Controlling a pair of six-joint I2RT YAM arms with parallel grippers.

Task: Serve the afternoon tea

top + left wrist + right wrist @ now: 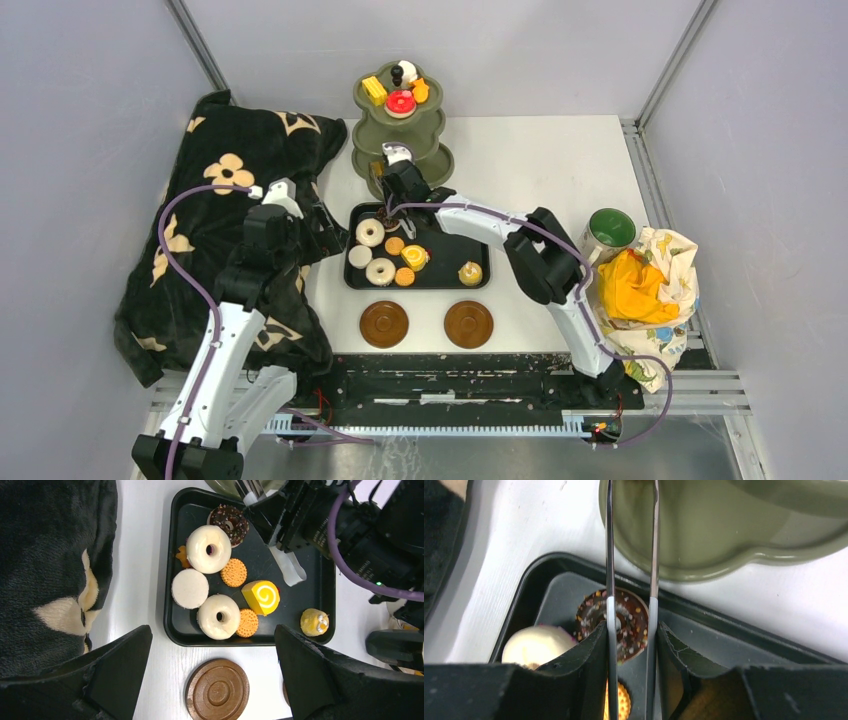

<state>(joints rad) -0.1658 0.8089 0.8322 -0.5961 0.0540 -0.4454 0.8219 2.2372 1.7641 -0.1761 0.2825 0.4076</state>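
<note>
Currently 3 donuts (208, 549), 2 cookies (234, 572) on tray (311, 596), 2 saucers (217, 690) nearby; L gripper (212, 636) spread wide, R gripper (631, 635) clamps tongs (654, 555).

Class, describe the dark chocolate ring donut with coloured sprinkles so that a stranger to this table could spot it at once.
Find the black rectangular tray on the white table. Look along its edge nearest the olive-green three-tier stand, toward the left end, beneath the metal tongs. The dark chocolate ring donut there is the only brown, sprinkled one; the two other ring donuts are plain white.
</note>
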